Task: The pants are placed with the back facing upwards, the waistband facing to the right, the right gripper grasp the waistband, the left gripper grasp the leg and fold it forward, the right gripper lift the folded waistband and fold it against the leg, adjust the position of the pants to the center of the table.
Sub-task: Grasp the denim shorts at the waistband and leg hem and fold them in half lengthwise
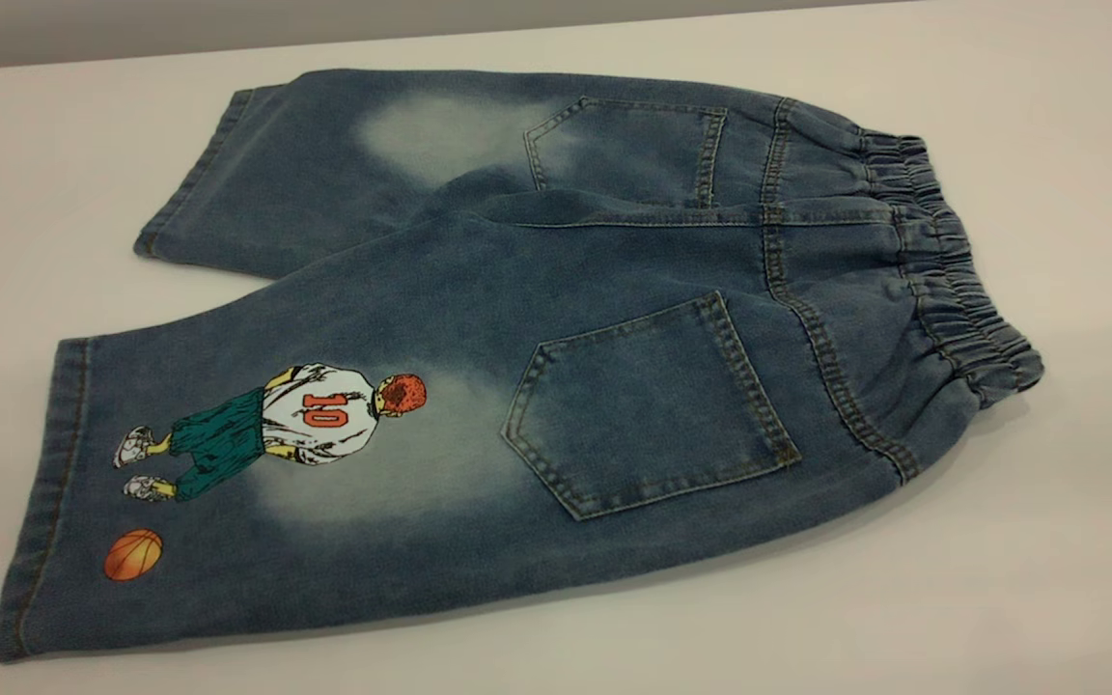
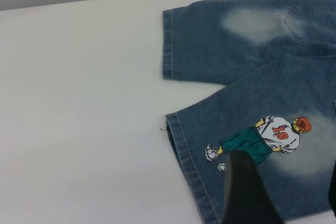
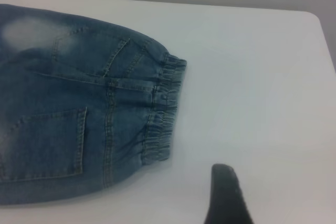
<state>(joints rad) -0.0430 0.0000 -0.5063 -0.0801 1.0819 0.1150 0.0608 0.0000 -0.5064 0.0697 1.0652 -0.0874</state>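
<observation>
The pants [image 1: 537,319] lie flat on the table [image 1: 1048,579], back side up with both patch pockets showing. The ruffled waistband [image 1: 952,261] points right. The leg [image 1: 257,454] with the number 10 player and orange basketball is nearest the front edge, and the plain leg lies behind it. Neither gripper shows in the exterior view. In the left wrist view my left gripper [image 2: 286,192] hangs open above the leg [image 2: 252,150], one dark finger [image 2: 241,187] over the player's shoes. In the right wrist view my right gripper [image 3: 283,203] is open over bare table, apart from the waistband [image 3: 163,114].
White tabletop surrounds the pants on every side. The table's far edge [image 1: 131,53] runs behind the plain leg. In the right wrist view the table's corner [image 3: 315,17] lies beyond the waistband.
</observation>
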